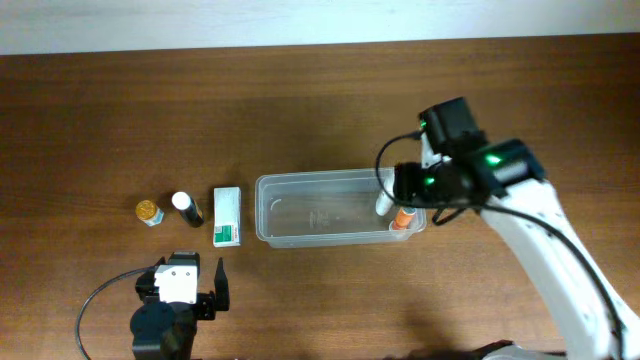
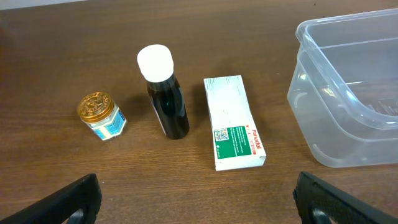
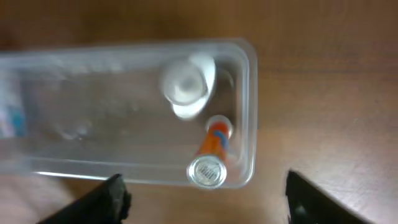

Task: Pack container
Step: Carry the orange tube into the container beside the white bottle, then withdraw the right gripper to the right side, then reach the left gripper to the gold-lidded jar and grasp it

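The right arm reaches in from the right side of the table point(image 1: 100, 120), its wrist bent down so the right gripper point(image 3: 204, 185) hangs over the right end of the container point(image 1: 300, 215), which sits mid-table. Its fingers are spread wide, holding nothing. An orange tube point(image 3: 214, 140) and a white-topped item point(image 3: 186, 87) are inside that end. The left gripper point(image 2: 198, 186), fingers likewise apart, sits low, facing the box point(image 2: 233, 121), dark bottle point(image 2: 168, 106) and gold-lidded jar point(image 2: 102, 115).

A robotics lab is suggested: a bare wood-grain bench point(image 1: 90, 110) is backed by a plain pale wall point(image 1: 300, 20), and a cabled left arm point(image 1: 160, 322) and white right arm point(image 1: 545, 225) are seen over it.
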Available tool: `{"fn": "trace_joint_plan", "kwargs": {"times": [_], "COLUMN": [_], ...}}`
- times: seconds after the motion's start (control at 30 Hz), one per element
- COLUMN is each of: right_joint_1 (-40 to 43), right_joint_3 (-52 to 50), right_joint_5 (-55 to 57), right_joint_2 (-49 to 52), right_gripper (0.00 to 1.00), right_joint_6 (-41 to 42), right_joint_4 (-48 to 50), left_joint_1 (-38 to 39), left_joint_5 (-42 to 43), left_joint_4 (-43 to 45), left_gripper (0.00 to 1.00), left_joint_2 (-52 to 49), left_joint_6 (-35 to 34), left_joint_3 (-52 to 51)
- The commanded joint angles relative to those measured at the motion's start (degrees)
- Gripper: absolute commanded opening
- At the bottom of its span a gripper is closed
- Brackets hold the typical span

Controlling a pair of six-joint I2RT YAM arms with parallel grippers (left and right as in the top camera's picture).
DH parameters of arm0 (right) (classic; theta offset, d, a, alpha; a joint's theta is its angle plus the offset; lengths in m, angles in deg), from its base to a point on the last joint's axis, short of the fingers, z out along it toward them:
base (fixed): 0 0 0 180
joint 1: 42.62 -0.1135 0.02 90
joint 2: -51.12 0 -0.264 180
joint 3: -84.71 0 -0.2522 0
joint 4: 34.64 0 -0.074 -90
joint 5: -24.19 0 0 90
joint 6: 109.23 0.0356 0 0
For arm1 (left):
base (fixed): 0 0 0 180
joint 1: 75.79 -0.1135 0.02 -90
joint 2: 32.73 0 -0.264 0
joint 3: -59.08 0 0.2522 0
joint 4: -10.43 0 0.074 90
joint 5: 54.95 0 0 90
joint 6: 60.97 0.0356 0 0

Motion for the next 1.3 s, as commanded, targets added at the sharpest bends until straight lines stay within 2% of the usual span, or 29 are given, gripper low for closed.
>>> {"fn": "trace_joint_plan", "kwargs": {"times": [0.0,0.13,0.23,0.3,0.47,0.77,0.83,0.9,1.03,1.1,1.17,1.27], "right_joint_1": [4.7,14.38,22.18,26.88,32.76,33.62,33.62,33.62,33.62,33.62,33.62,33.62], "right_joint_3": [3.48,3.56,3.5,3.5,3.5,3.5,3.5,3.5,3.5,3.5,3.5,3.5], "right_joint_5": [1.62,1.73,1.16,-0.02,-0.85,-0.83,-0.83,-0.83,-0.83,-0.83,-0.83,-0.83], "right_joint_2": [-5.51,-7.72,-7.41,-6.93,-5.86,-5.38,-5.38,-5.38,-5.38,-5.38,-5.38,-5.38], "right_gripper": [0.84,0.98,0.98,0.98,0.98,0.98,0.99,0.98,0.98,0.98,0.98,0.98], "right_joint_6": [0.37,0.55,2.64,3.06,3.04,3.04,3.04,3.04,3.04,3.04,3.04,3.04], "right_joint_4": [-0.15,0.9,0.55,0.17,-1.53,-1.73,-1.73,-1.73,-1.73,-1.73,-1.73,-1.73], "left_joint_1": [-0.35,-0.35,-0.35,-0.35,-0.35,-0.35,-0.35,-0.33,-0.33,-0.35,-0.35,-0.35], "left_joint_5": [0.83,0.83,0.37,-4.72,-6.78,-7.34,-9.77,-9.92,-4.61,-4.07,-1.01,-2.62], "left_joint_4": [0.13,0.13,0.15,0.15,-0.9,-0.28,3.43,6.71,7.37,10.78,15.15,19.8], "left_gripper": [1.0,1.0,1.0,1.0,1.0,1.0,1.0,1.0,1.0,1.0,1.0,1.0], "left_joint_2": [0.39,0.39,0.39,0.39,0.39,0.39,0.39,0.39,0.39,0.39,0.37,-1.05], "left_joint_6": [0.5,0.5,1.07,4.04,4.13,4.87,7.74,7.8,7.85,8.17,7.65,2.64], "left_joint_3": [-0.15,-0.15,-0.15,-0.13,-0.15,-0.15,-0.15,-0.15,-0.15,-0.15,-0.15,1.25]}}
